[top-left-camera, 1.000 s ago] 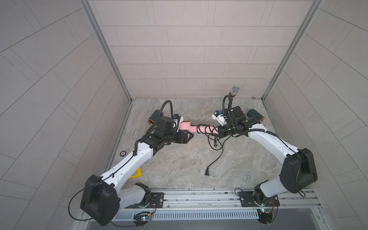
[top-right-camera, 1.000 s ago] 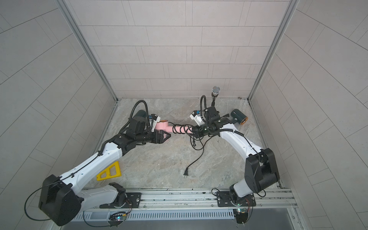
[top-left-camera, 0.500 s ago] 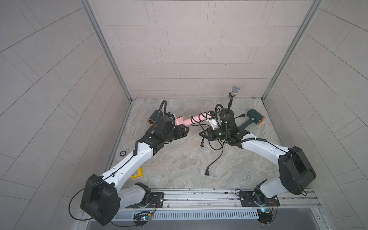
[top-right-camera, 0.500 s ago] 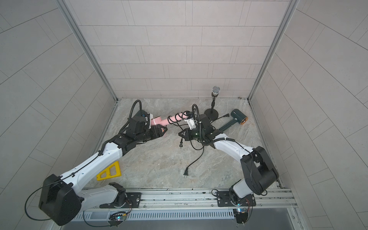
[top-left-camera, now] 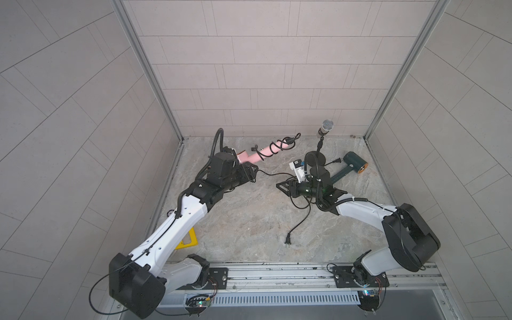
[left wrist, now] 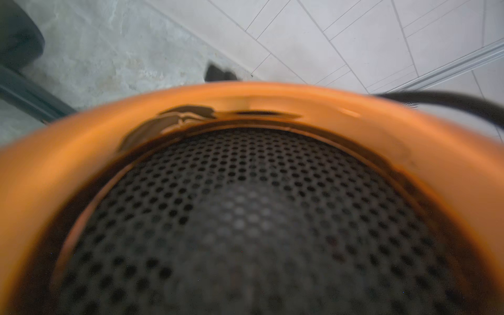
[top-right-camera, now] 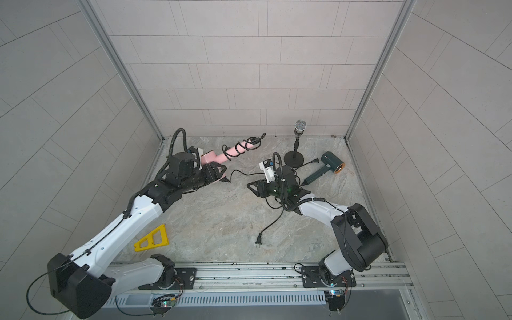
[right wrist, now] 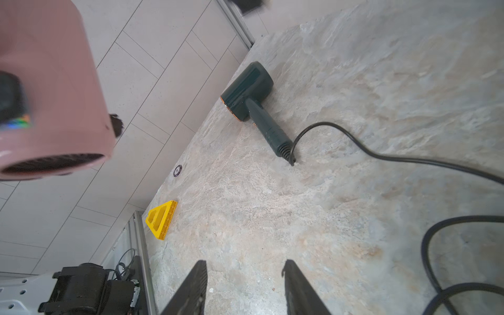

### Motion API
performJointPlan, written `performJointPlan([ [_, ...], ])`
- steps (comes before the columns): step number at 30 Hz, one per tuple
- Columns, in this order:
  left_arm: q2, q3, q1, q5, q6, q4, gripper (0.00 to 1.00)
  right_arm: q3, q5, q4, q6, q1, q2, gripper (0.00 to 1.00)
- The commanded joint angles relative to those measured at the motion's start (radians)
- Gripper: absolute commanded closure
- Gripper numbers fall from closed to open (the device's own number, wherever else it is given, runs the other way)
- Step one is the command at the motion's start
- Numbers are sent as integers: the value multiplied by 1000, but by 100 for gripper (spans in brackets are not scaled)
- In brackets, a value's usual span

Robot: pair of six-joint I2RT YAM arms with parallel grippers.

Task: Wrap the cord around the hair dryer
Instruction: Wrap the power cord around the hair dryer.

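Dryer: pink [top-left-camera: 266,150], held clear of the counter [top-left-camera: 249,221] over its back-left quarter, with the handle slanting toward the back edge.
Cord: black [top-left-camera: 287,140], wound in several turns round the handle. One loose loop stands past the handle's end.
Dryer rear: copper rim [left wrist: 81,141], close up and filling the left wrist view.
Left claw: [top-left-camera: 249,169] clamped on the dryer's head.
Right claw: [right wrist: 244,263] jaws apart with nothing between them, low over mid-counter and well apart from the dryer.
Second green dryer: [right wrist: 246,91] lying flat by the left edge, near the left claw.
Trailing cord: black [right wrist: 381,156], running from that dryer's handle across the counter toward the right claw.
Plug: black [top-left-camera: 288,243], on the counter near the front edge, about midway along. Which cord it ends cannot be told.
Green dryer: [top-left-camera: 353,164] lying flat near the back right corner.
Mic: [top-left-camera: 327,126] upright on a round-based stand by the back edge, near the green dryer.
Triangle: yellow [top-right-camera: 152,239], flat near the front left corner.
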Motion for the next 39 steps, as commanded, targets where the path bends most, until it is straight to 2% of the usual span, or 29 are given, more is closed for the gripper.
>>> performJointPlan([
  [1,-3,118,0,10,122,-113,100,-10,-50,32,-75,-34,-64,52],
  [7,80,354,-1,-1,315,-398,100,-79,-75,111,-126,-47,-144,50],
  [10,113,448,1,2,374,-488,100,-107,-89,164,-139,-48,-177,43],
  [15,144,550,-1,5,424,-571,100,-89,-84,132,-230,-48,-197,41],
  [20,164,615,-16,25,450,-616,100,-92,-64,195,-235,-46,-208,40],
  [25,228,745,-26,46,522,-723,100,-87,-65,266,-249,-35,-207,41],
  [32,295,901,-38,68,560,-822,100,-62,-129,446,-149,-32,-173,41],
  [39,289,895,-73,81,539,-820,100,-35,-86,642,-14,-15,-91,41],
])
